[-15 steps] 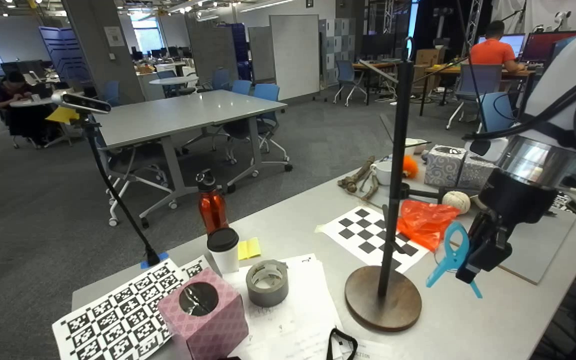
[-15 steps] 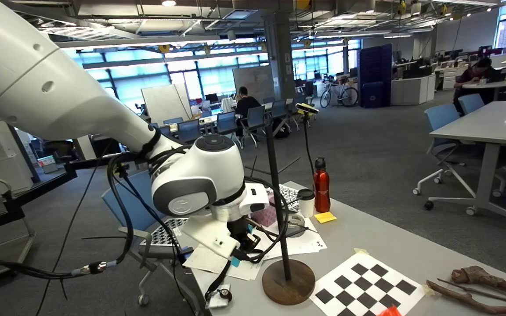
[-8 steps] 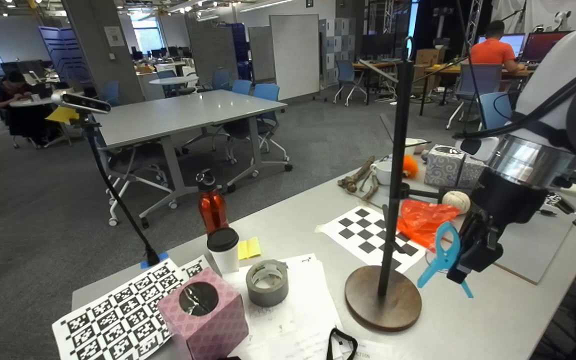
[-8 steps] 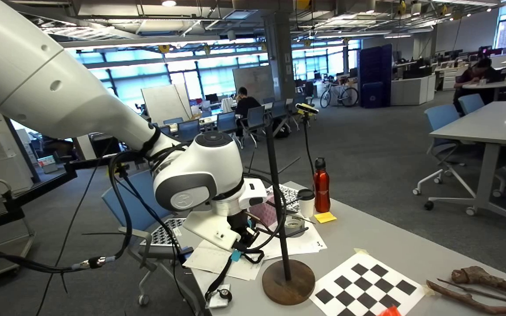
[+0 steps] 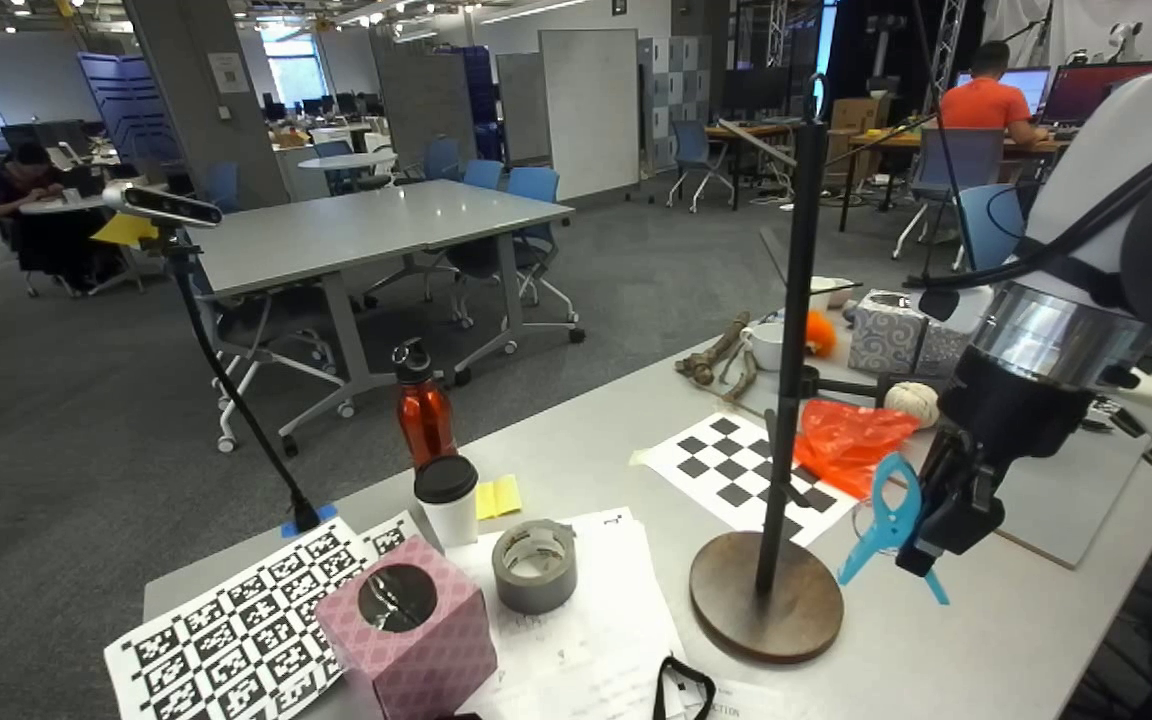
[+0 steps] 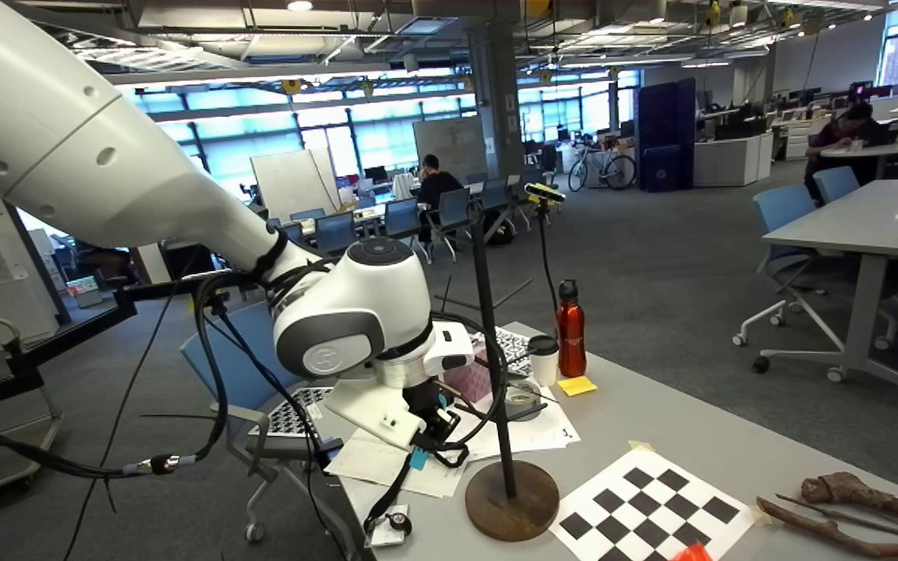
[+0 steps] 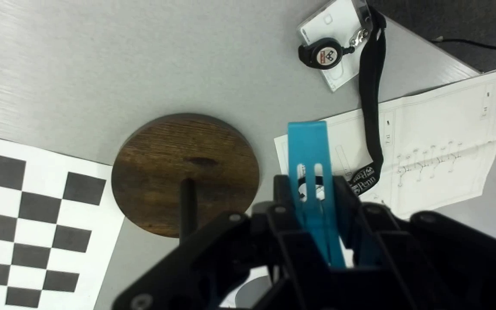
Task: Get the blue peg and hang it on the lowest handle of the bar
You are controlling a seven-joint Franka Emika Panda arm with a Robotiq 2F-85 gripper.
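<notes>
Peg [image 5: 892, 522] (in claw [image 7: 312, 184]) now slightly lower

Floor [image 5: 626, 300]: dark grey, both exterior views.
Windows [image 6: 383, 117]: bright, 11 o'clock in an exterior view.
Far table [image 5: 386, 225]: grey-topped, 10 o'clock, an exterior view.
Panel [image 5: 588, 115]: pale, 12 o'clock there.

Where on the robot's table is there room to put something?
Bare tabletop shows between the yellow notes and checkerboard sheet, and between the stand's base and the badge. It's crowded around the pink tissue box, tape roll and lidded cup, and around the red plastic and ball.
</notes>
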